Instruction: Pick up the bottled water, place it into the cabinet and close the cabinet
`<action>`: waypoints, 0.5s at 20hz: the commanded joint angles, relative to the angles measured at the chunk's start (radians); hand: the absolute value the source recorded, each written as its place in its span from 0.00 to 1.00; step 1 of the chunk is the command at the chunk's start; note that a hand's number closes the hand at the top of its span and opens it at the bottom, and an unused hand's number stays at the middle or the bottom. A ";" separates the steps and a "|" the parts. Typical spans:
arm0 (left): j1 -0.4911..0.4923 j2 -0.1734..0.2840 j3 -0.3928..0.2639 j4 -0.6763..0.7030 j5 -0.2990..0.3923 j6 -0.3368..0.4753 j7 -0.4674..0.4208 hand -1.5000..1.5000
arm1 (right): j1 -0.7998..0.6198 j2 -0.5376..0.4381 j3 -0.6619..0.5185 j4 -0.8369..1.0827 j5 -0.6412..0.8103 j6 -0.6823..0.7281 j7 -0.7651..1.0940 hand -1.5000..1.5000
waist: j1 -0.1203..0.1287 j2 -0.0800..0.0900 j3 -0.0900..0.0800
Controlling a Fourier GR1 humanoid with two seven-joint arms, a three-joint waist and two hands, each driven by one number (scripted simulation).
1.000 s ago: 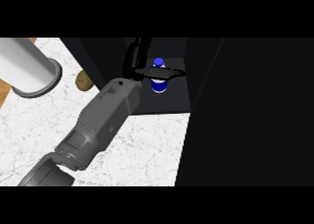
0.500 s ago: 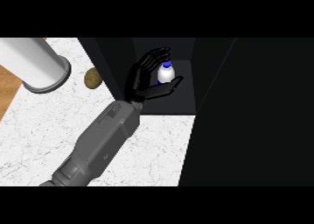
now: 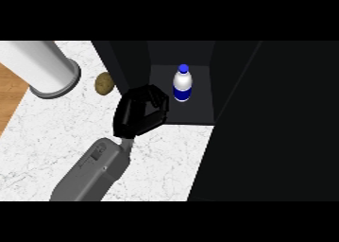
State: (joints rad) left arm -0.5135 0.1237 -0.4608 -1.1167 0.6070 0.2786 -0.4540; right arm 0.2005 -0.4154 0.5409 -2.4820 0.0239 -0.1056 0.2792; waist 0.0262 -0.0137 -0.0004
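The bottled water (image 3: 183,84) is standing upright inside the dark cabinet (image 3: 231,75), on its floor toward the back, just beyond and to the right of the fingers (image 3: 158,97) and apart from them. One hand (image 3: 140,113) is showing, entering on a grey forearm from the lower left; which arm it belongs to is hard to judge from this view, though it looks to be the left. It is holding nothing, and because the black hand is seen from behind and merges with the dark cabinet, I cannot tell how far its fingers are spread. The placing step appears done, so the closing step is what is in hand. The next move calls for clearing the hand from the opening without brushing the bottle, then swinging the big dark door (image 3: 283,123), to the right of the fingers, shut. Left of the fingers on the marbled bench (image 3: 39,137) are sitting a small brownish potato-like object (image 3: 104,83) and a white cylinder (image 3: 43,66).
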 commanded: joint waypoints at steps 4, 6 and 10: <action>0.327 0.130 -0.052 -0.381 -0.043 0.062 0.034 1.00 | -0.009 0.004 0.111 -0.083 0.010 0.025 0.132 1.00 | -0.007 0.006 0.000; 0.361 0.178 -0.029 -0.457 -0.027 0.031 0.048 1.00 | -0.019 0.046 0.189 -0.114 0.012 0.004 0.191 1.00 | -0.011 0.006 0.000; 0.479 0.260 0.001 -0.552 -0.023 -0.012 0.036 1.00 | -0.147 0.138 0.292 -0.084 0.101 -0.032 0.302 1.00 | -0.012 0.007 -0.001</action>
State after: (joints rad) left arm -0.1346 0.3051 -0.4822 -1.5454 0.5790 0.2872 -0.4356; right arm 0.1073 -0.3365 0.7154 -2.4778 0.0359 -0.1199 0.4660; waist 0.0170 -0.0077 -0.0012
